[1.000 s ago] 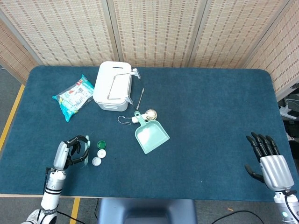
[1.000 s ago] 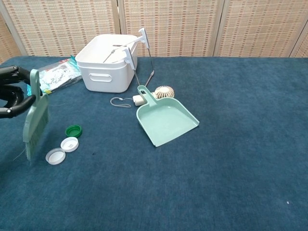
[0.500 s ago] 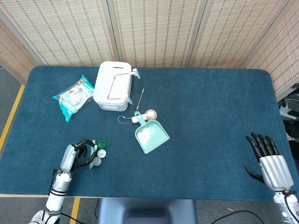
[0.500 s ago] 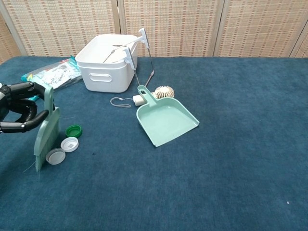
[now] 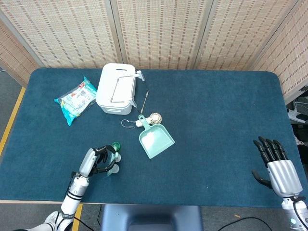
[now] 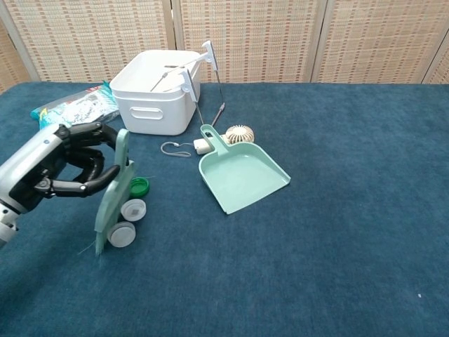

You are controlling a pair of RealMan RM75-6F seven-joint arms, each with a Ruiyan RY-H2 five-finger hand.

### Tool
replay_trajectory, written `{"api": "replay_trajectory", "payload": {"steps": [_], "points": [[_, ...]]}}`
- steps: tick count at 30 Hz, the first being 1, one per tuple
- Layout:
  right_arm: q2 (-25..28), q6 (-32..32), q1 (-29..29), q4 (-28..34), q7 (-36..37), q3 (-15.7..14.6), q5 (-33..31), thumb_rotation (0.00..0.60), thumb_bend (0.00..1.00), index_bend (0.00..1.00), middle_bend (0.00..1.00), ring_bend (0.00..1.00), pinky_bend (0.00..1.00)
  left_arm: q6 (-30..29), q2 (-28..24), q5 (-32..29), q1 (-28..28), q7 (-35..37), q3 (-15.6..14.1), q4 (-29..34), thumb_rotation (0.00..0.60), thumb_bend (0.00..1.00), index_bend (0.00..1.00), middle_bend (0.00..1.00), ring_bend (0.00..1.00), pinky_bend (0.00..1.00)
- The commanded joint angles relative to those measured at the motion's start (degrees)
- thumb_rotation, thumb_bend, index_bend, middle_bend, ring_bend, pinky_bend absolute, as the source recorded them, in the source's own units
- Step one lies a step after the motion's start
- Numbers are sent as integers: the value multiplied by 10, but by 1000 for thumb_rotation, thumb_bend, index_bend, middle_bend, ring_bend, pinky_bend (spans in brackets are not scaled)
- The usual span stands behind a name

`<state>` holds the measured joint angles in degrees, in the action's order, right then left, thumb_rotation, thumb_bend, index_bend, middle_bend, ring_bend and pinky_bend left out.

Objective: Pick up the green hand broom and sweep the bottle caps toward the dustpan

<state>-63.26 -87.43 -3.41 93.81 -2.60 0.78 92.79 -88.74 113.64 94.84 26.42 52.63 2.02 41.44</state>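
Observation:
My left hand (image 6: 66, 165) (image 5: 96, 160) grips the handle of the green hand broom (image 6: 112, 199), which stands on the table with its bristles down. Against the broom's right side lie three bottle caps: a green cap (image 6: 139, 186) (image 5: 115, 146), a white cap (image 6: 133, 209) and a grey-white cap (image 6: 122, 234). The green dustpan (image 6: 242, 175) (image 5: 155, 138) lies open-mouthed to their right, with a gap of bare cloth between. My right hand (image 5: 277, 166) is held above the table's front right corner with its fingers spread and nothing in it.
A white storage box (image 6: 156, 100) with a wire handle stands at the back left, and a snack packet (image 5: 76, 98) lies left of it. A wrist-strap loop (image 6: 175, 149), a small round white fan (image 6: 239, 133) and a thin rod (image 5: 144, 100) lie near the dustpan's handle.
My left hand has carried the broom to the right across the table. The three caps have been pushed to the right with it, closer to the dustpan. My right hand has not moved.

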Motion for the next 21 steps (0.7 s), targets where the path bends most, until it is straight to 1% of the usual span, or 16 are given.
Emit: {"api": "replay_trajectory", "payload": {"steps": [1, 4, 7, 12, 17, 21], "points": [[1, -1, 0, 0, 3, 1, -1, 600, 203, 0, 0, 0, 0, 9, 11, 4, 13, -4, 1, 10, 600, 721, 757, 881, 739, 914], [3, -2, 1, -1, 7, 2, -3, 600, 204, 0, 0, 0, 0, 12, 21, 10, 24, -9, 0, 21, 600, 720, 757, 881, 739, 914], [4, -2, 1, -3, 11, 3, -4, 600, 204, 0, 0, 0, 0, 2, 26, 18, 34, -20, 1, 28, 600, 717, 757, 881, 739, 914], [7, -4, 2, -3, 15, 3, -5, 600, 204, 0, 0, 0, 0, -25, 16, 20, 45, -46, 19, 24, 600, 713, 757, 881, 739, 914], [8, -5, 3, -2, 16, 3, -3, 600, 203, 0, 0, 0, 0, -38, -4, 10, 53, -76, 39, -8, 600, 713, 757, 880, 739, 914], [6, -4, 2, -2, 13, 2, -2, 600, 204, 0, 0, 0, 0, -11, -10, -13, 55, -64, 47, -38, 600, 713, 757, 881, 739, 914]]}}
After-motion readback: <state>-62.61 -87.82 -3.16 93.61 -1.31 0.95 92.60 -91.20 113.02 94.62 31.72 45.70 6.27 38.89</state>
